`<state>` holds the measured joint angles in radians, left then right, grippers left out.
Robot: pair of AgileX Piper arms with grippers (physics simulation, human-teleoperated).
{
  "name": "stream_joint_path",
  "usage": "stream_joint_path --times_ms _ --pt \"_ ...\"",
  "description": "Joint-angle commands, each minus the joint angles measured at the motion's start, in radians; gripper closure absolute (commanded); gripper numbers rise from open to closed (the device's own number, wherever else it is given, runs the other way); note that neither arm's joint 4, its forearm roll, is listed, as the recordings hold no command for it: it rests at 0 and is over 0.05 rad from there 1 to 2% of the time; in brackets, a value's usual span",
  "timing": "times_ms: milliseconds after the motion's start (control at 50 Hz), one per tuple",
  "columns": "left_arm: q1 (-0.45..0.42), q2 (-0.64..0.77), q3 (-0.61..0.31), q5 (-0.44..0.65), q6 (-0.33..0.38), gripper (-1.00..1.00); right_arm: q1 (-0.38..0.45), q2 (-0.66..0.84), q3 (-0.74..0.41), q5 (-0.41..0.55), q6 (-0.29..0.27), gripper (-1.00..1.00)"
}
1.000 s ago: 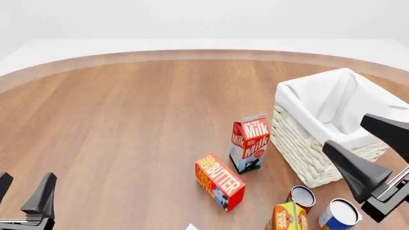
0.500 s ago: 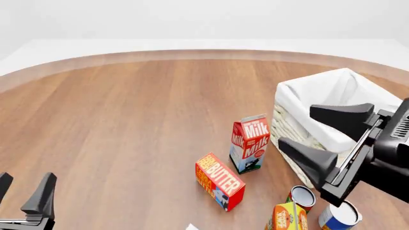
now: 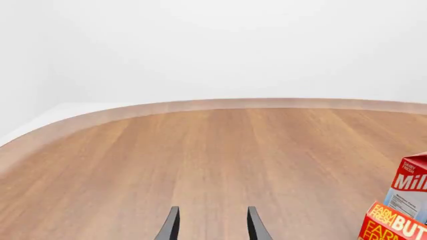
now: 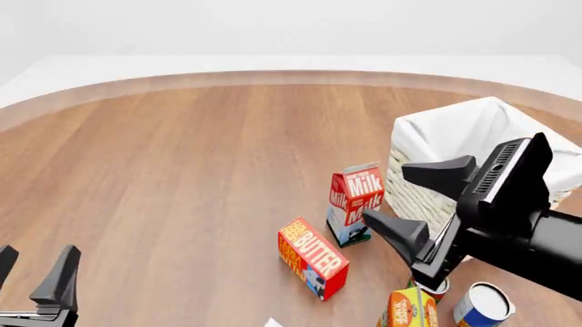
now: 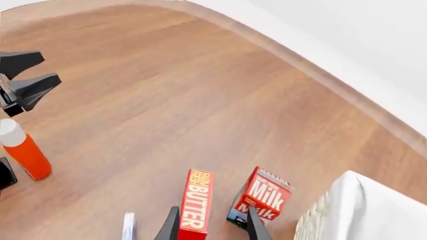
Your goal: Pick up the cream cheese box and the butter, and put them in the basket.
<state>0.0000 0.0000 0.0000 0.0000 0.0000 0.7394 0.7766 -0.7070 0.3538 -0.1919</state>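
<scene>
The butter [image 4: 312,257] lies on the wooden table as a red and orange carton, just left of the upright milk carton [image 4: 355,204]. My right gripper [image 4: 389,195] hangs open above the table next to the milk carton, between it and the basket [image 4: 427,136], holding nothing. In the right wrist view the butter [image 5: 197,202] lies ahead, partly between the fingertips [image 5: 172,225]. My left gripper [image 4: 35,269] stands open and empty at the near left corner. I cannot make out the cream cheese box; only a small pale corner [image 4: 271,322] shows at the bottom edge.
An orange-yellow juice carton [image 4: 407,310] and two open cans [image 4: 488,304] stand near the front right, under my right arm. An orange bottle with a white cap [image 5: 23,152] stands near the left gripper [image 5: 23,75]. The table's curved far edge [image 4: 291,76] runs across the back.
My right arm has swung left from in front of the basket toward the milk carton and the butter, its gripper staying open. The left arm has not moved.
</scene>
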Motion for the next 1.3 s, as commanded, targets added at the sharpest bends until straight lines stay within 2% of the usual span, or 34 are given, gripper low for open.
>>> stream_joint_path --times_ms 20,160,400,540,620,680,720,820,900,1300 --pt "0.0 0.0 0.0 0.0 0.0 -1.0 -0.012 0.063 0.028 -0.008 -0.027 -1.0" --pt "0.0 0.0 0.0 0.0 0.0 -1.0 0.012 0.096 -0.043 0.027 -0.052 -1.0" --pt "0.0 0.0 0.0 0.0 0.0 -1.0 0.035 0.165 -0.083 0.043 -0.093 -1.0" --pt "0.0 0.0 0.0 0.0 0.0 -1.0 0.074 0.219 -0.167 0.093 -0.083 -1.0" --pt "0.0 0.0 0.0 0.0 0.0 -1.0 0.076 0.231 -0.174 0.092 -0.077 -1.0" --pt "0.0 0.0 0.0 0.0 0.0 -1.0 0.076 0.231 -0.166 0.087 -0.087 -1.0" --pt "0.0 0.0 0.0 0.0 0.0 -1.0 0.074 0.227 -0.165 0.08 -0.114 -1.0" --pt "0.0 0.0 0.0 0.0 0.0 -1.0 0.054 0.249 -0.173 0.091 -0.117 -1.0" --pt "0.0 0.0 0.0 0.0 0.0 -1.0 0.067 0.277 -0.181 0.086 -0.079 -1.0" --pt "0.0 0.0 0.0 0.0 0.0 -1.0 0.052 0.353 -0.149 0.012 -0.018 -1.0"
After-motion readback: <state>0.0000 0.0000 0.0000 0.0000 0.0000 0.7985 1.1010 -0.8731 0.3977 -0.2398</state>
